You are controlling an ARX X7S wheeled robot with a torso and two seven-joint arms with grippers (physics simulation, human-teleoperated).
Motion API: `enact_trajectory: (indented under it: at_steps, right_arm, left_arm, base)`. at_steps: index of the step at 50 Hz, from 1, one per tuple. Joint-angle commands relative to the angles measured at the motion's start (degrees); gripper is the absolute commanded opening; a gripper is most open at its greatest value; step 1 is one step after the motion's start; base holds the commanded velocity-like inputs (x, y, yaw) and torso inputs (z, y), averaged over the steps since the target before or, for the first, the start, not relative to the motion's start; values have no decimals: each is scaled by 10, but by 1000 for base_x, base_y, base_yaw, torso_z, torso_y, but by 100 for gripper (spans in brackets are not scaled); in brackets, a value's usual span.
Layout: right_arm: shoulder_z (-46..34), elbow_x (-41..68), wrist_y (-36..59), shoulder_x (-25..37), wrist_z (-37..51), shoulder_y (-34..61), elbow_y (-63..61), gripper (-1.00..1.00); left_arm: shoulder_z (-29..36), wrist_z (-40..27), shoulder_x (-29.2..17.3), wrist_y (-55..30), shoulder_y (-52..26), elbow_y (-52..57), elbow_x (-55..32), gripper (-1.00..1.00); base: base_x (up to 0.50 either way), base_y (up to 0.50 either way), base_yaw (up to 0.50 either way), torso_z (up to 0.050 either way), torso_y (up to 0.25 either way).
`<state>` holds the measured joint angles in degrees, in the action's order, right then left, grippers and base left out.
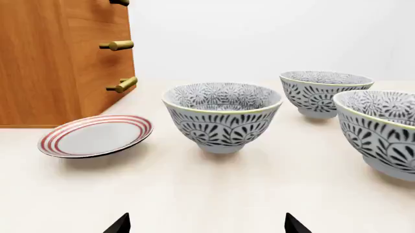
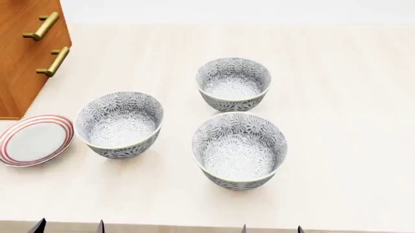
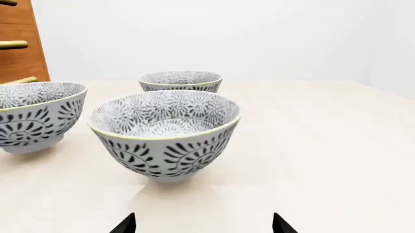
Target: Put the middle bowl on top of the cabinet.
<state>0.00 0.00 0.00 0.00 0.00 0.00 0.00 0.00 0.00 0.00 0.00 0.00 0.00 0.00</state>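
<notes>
Three look-alike white bowls with dark-grey leaf patterns stand in a triangle on the pale table. One is at the left (image 2: 120,124), one farther back (image 2: 233,85), and one nearest me at the right (image 2: 240,150). I cannot tell which of them is the middle bowl. The orange-brown cabinet (image 2: 26,58) with brass handles rises at the far left; its top is out of view. My left gripper (image 2: 69,227) is open, facing the left bowl (image 1: 222,116) from a distance. My right gripper (image 2: 271,228) is open and empty, short of the near bowl (image 3: 165,126).
A red-striped white plate (image 2: 32,140) lies by the cabinet's foot (image 1: 52,63), left of the left bowl. The table's front edge (image 2: 194,225) runs close by the tips of both grippers. Bare tabletop stretches to the right of the bowls.
</notes>
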Motion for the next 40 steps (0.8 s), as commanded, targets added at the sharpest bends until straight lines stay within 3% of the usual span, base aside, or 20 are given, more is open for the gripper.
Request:
enact_trajectory:
  at_steps: [1,5,12,19,23,26,32,40]
  right_arm:
    - [-18,14,0,14,18,0,0,100]
    - [-28,10,14,19,36,10,-16,100]
    - [-36,6,35,27,63,13,-37,100]
    - [-19,21,82,47,78,-47,-194,100]
    - [22,30,86,58,98,-97,-300,100]
    - [120,54,35,57,134,-192,-403,100]
    - [249,109,-49,34,174,-297,-461,100]
    - [347,163,-160,10,212,-392,-478,100]
  left_arm:
    - [10,-10,-9,-1,2,3,-9,100]
    - [17,-27,-20,27,-28,-41,-1,100]
    - [11,-41,-27,-13,-39,-22,-29,100]
    - [23,-51,-35,-21,-19,15,-30,100]
    - [26,-52,-40,-26,-11,34,-38,100]
    - [25,-56,-42,-15,-10,25,-40,100]
    - [30,-59,-46,-14,-11,28,-47,100]
    - [35,-53,-55,-30,-3,68,-65,100]
  base:
    - [0,0,0,0,0]
    - [0,0,0,0,0]
    - [0,0,0,0,0]
    - [0,0,0,0,0]
    - [0,0,0,0,0]
    - [0,0,0,0,0]
    - [0,0,0,0,0]
    - [0,0,0,0,0]
